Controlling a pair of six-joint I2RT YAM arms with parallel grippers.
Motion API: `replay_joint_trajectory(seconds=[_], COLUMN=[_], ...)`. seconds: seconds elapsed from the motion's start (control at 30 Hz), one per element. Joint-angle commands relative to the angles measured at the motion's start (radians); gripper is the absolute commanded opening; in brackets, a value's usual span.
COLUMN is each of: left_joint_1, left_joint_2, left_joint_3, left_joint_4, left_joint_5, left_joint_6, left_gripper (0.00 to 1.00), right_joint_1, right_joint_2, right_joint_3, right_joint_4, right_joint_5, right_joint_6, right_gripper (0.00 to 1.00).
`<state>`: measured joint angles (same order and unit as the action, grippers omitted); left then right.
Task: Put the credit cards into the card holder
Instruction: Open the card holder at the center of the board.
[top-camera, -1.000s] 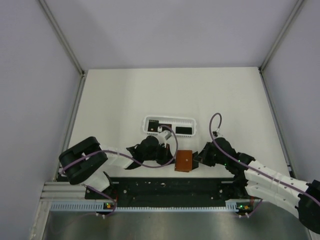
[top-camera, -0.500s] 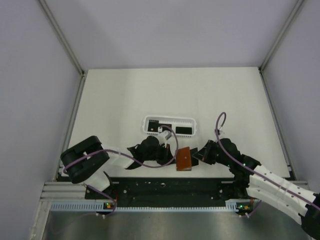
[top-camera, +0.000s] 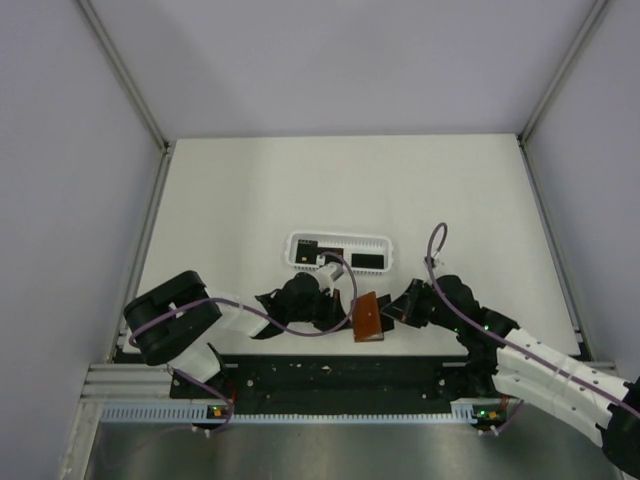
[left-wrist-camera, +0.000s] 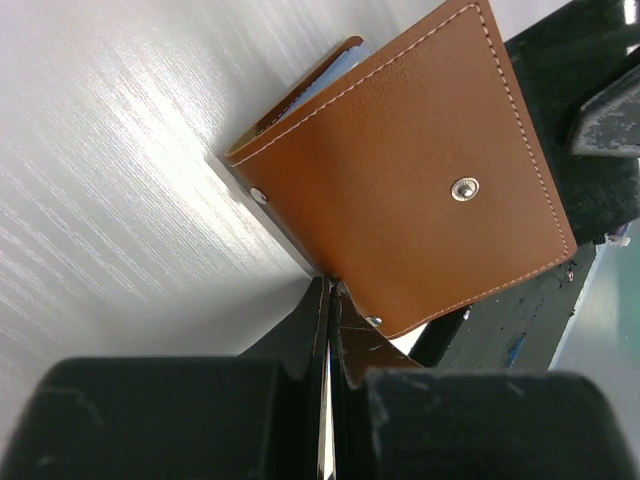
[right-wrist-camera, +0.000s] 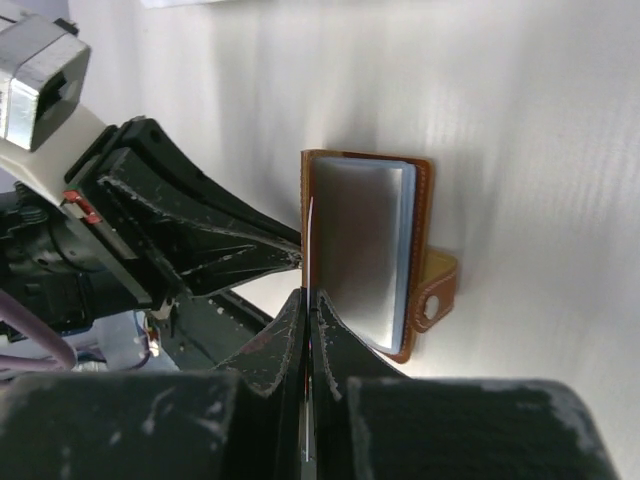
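The brown leather card holder (top-camera: 369, 318) stands tilted on the table between my two grippers. My left gripper (left-wrist-camera: 330, 285) is shut on the lower corner of its cover (left-wrist-camera: 420, 180), with a snap stud facing the left wrist camera. In the right wrist view the holder is open, showing bluish inner pockets (right-wrist-camera: 365, 250) and its clasp tab (right-wrist-camera: 440, 290). My right gripper (right-wrist-camera: 308, 295) is shut on a thin credit card (right-wrist-camera: 310, 235), seen edge-on, whose far end lies against the holder's left inner edge. More black credit cards (top-camera: 368, 260) lie in the basket.
A white slotted plastic basket (top-camera: 295, 262) sits just beyond the holder, close behind my left gripper (top-camera: 349, 312). My right gripper (top-camera: 392, 314) is right of the holder. The black base rail (top-camera: 330, 375) runs along the near edge. White walls enclose the table.
The right gripper has risen a little beside the holder. The holder, which lay flat, now stands tilted and open. The left arm has barely moved.
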<state>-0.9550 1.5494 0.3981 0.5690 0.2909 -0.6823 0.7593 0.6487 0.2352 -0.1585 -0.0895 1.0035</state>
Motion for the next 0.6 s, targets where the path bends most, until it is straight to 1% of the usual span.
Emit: replay_joint_trajectory(seconds=[0.0, 0.17, 0.57], left_joint_1=[-0.005, -0.005, -0.005], left_joint_2=[0.011, 0.014, 0.034], left_joint_3=[0.022, 0.024, 0.022], left_joint_4=[0.038, 0.038, 0.055], left_joint_5=[0.005, -0.001, 0.007], left_joint_6=[-0.003, -0.005, -0.011], left_gripper=[0.0, 0.0, 0.0], right_joint_1=[0.011, 0.011, 0.031], right_joint_2=[0.043, 0.14, 0.357], right_joint_3=[-0.007, -0.048, -0.054], right_joint_4=[0.213, 0.396, 0.58], right_joint_5=[-0.084, -0.15, -0.148], right_joint_6=[-0.029, -0.014, -0.028], right_gripper=[0.0, 0.0, 0.0])
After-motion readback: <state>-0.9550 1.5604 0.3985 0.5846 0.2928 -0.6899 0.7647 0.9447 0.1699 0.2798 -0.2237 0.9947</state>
